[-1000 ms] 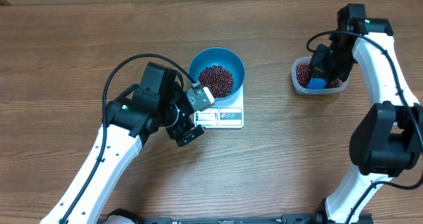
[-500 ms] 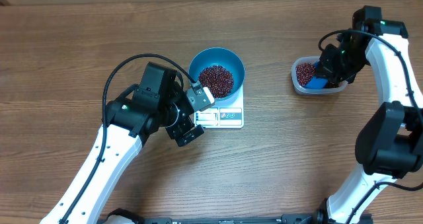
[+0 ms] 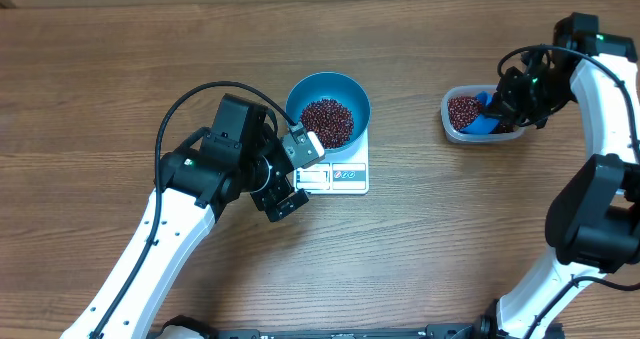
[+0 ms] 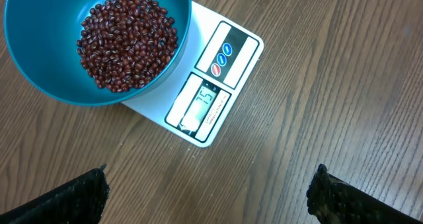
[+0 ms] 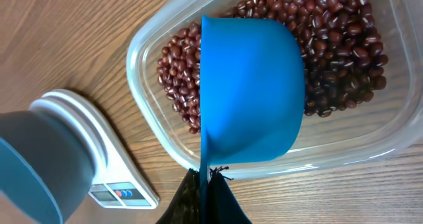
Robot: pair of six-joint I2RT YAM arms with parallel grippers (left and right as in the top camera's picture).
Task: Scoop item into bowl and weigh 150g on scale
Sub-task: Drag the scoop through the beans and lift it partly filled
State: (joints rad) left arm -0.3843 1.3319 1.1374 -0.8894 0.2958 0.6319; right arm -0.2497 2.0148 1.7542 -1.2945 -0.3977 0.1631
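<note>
Scoop hides some beans (right gripper clenched on it); left gripper spread, empty.

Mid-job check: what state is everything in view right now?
bowl: upright on the scale, holding beans
scale: switched on, digits showing
tub: lidless, part full of beans
scoop: gripped, over the tub
left end effector: open, empty
right end effector: shut on the scoop

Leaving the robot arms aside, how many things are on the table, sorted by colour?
Blue: 2, bowl and scoop
White: 1, scale
Clear: 1, tub
Red-brown: 2, bean heaps
Total: 6
</note>
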